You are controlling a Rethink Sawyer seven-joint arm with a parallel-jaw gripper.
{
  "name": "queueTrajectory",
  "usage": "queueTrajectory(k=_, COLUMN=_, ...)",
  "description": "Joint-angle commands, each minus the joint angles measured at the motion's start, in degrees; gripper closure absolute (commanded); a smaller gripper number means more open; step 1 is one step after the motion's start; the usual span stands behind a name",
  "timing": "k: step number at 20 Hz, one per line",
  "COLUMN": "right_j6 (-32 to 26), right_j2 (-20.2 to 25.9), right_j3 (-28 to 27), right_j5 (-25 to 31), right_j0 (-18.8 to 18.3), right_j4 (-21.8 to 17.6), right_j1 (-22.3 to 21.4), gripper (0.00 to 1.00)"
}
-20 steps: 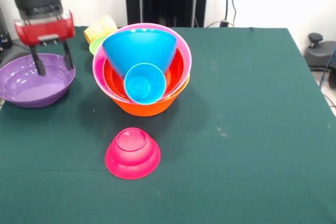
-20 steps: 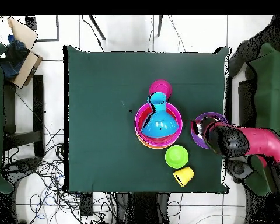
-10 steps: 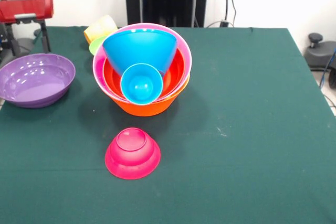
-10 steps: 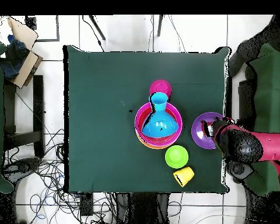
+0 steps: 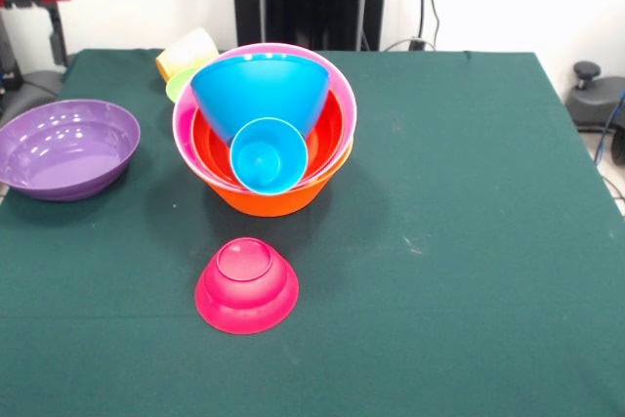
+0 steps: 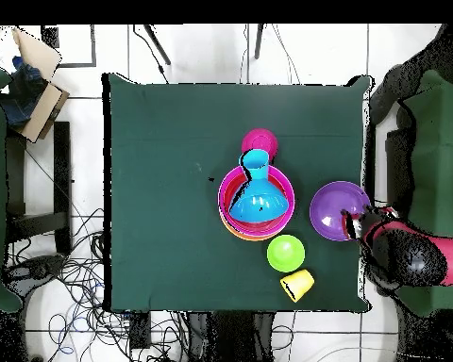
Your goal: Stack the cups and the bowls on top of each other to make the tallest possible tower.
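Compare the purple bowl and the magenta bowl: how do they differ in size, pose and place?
Size: the purple bowl is wide and shallow; the magenta bowl is clearly smaller.
Pose: the purple bowl stands upright with its opening upward; the magenta bowl lies upside down, base on top.
Place: in the front view the purple bowl sits at the table's left edge, the magenta bowl in front of the tower.
Both stand alone, outside the tower.

Tower [image 5: 266, 134]: orange bowl holding pink, red-orange, tilted blue bowl and light blue cup. Purple bowl [image 5: 64, 147] left; magenta bowl [image 5: 247, 283] inverted, near; green bowl [image 6: 286, 253], yellow cup [image 6: 297, 283] far.
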Motion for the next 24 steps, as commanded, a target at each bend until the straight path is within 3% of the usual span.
queueTrajectory(k=1, right_j6=-18.8, right_j2=1.3, right_j3=6.0, right_j5=5.6, right_j0=-1.7, right_j4=-1.6, right_j1=-3.3, gripper=0.00)
queueTrajectory(k=10, right_j6=-14.8, right_j2=-4.9, right_j3=-1.6, right_j5=2.1, right_j0=4.7, right_j4=-11.2, right_j1=9.1, gripper=0.00)
queueTrajectory(k=18, right_j6=-9.5, right_j2=-8.0, right_j3=-3.1, right_j5=2.8, right_j0=8.3, right_j4=-12.5, right_j1=9.7, gripper=0.00)
queueTrajectory(k=24, right_j6=-8.2, right_j2=-10.7, right_j3=-8.3, right_j5=0.7, right_j0=11.6, right_j4=-15.7, right_j1=16.5, gripper=0.00)
